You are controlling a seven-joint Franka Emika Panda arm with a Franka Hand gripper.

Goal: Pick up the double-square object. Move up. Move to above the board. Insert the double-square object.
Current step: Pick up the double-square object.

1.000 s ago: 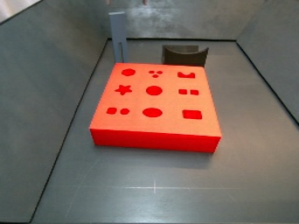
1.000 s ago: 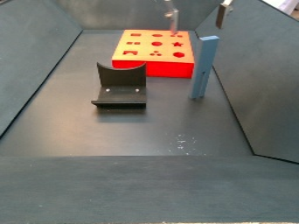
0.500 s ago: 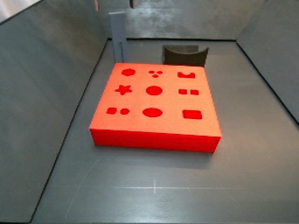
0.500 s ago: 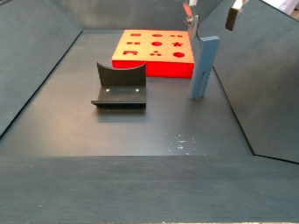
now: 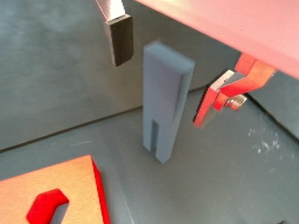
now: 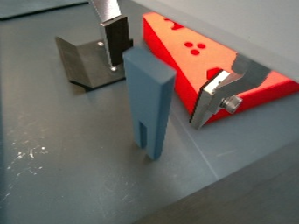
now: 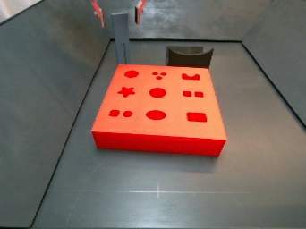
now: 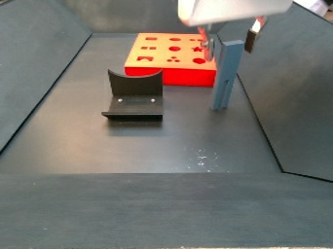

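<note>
The double-square object (image 7: 122, 34) is a tall slim grey-blue peg standing upright on the floor just behind the board's far left corner. It also shows in another side view (image 8: 227, 78) and in both wrist views (image 5: 166, 105) (image 6: 149, 105). The board (image 7: 158, 134) is a flat red-orange block with darker shaped cutouts. My gripper (image 7: 117, 14) is open, with its jaws down on either side of the peg's top. In both wrist views (image 5: 162, 87) (image 6: 158, 92) one finger (image 5: 121, 39) (image 6: 114, 39) stands clear of the peg, and so does the other.
The fixture (image 8: 132, 97) stands on the floor beside the board; it also shows behind the board (image 7: 189, 55) and in a wrist view (image 6: 84, 57). Grey walls rise close behind and beside the peg. The board's edge (image 6: 228, 61) lies near the gripper.
My gripper has come down from above the peg until its open fingers straddle the peg's top. The peg and board have not moved.
</note>
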